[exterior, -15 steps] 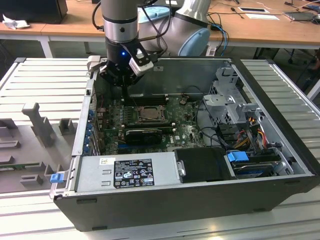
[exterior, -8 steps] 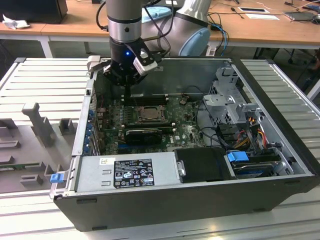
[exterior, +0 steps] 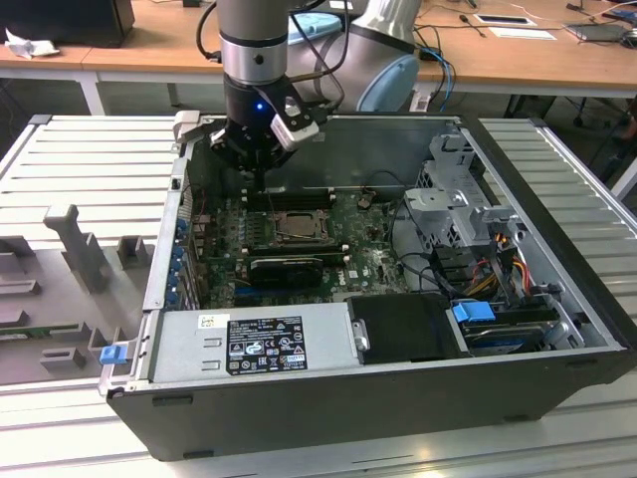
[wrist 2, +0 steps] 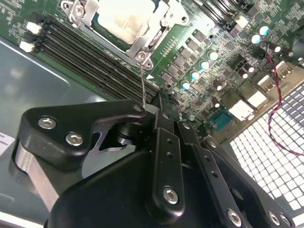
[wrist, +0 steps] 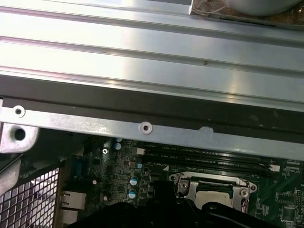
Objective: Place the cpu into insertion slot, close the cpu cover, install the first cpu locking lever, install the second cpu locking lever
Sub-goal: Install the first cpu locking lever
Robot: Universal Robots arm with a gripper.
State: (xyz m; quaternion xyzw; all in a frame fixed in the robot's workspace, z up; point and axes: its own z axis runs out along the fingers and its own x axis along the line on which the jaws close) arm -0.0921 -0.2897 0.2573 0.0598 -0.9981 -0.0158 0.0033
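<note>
The arm stood over the open computer case (exterior: 328,418), which rested on a slatted metal table (exterior: 90,159), and the gripper (exterior: 259,179) was lowered to the motherboard (exterior: 373,261) at the far side of the socket. In both wrist views the cpu (wrist 2: 126,16) (wrist: 213,198) was seated in the socket with its silver-grey top facing up. The cpu cover (wrist 2: 147,42) (wrist: 187,187) lay flat around the cpu, framing it on all visible sides. In the second wrist view a thin wire locking lever (wrist 2: 142,83) rose from the socket corner beside the memory slots (wrist 2: 95,61) and ended at the gripper (wrist 2: 151,110), whose fingertips were pressed together on the free end of the lever. A red wire (wrist 2: 275,95) ran across the board near the perforated grille (wrist 2: 270,147), well apart from the socket. In the exterior view a black card (exterior: 287,267) sat just in front of the socket, and the power supply (exterior: 254,344) occupied the near wall of the case.
</note>
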